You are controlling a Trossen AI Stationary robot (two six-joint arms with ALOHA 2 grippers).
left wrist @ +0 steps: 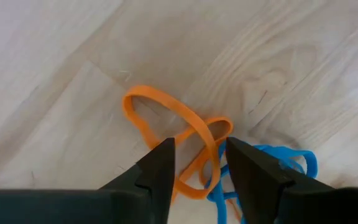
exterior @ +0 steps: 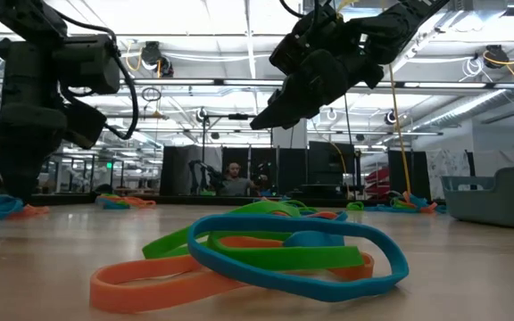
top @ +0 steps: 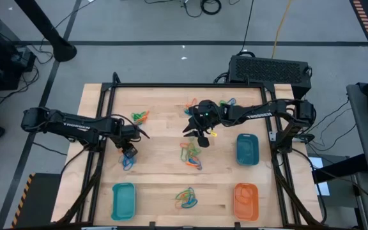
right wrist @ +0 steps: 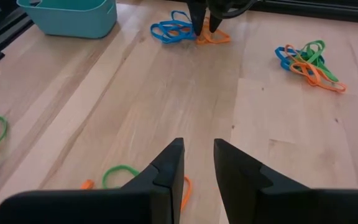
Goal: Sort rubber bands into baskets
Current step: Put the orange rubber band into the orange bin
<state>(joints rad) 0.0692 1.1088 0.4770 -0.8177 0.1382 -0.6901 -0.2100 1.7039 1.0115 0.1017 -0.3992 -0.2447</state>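
Note:
Rubber bands lie in small piles on the wooden table. My left gripper point(top: 130, 151) points down at a left-side pile of orange and blue bands point(top: 128, 160). It is open, its fingertips on either side of an orange band point(left wrist: 188, 121) that lies flat beside a blue band point(left wrist: 288, 162). My right gripper point(top: 193, 132) hangs slanting above the middle pile point(top: 191, 155), open by a narrow gap point(right wrist: 197, 144) with nothing between its fingers. Two teal baskets point(top: 123, 199) point(top: 247, 149) and an orange basket point(top: 246, 200) stand on the table.
More band piles lie at the far left point(top: 140, 117), the far middle point(top: 225, 102) and near the front edge point(top: 185, 199), the last large in the low view point(exterior: 266, 254). A black frame point(top: 190, 85) borders the table. Bare wood lies between the piles.

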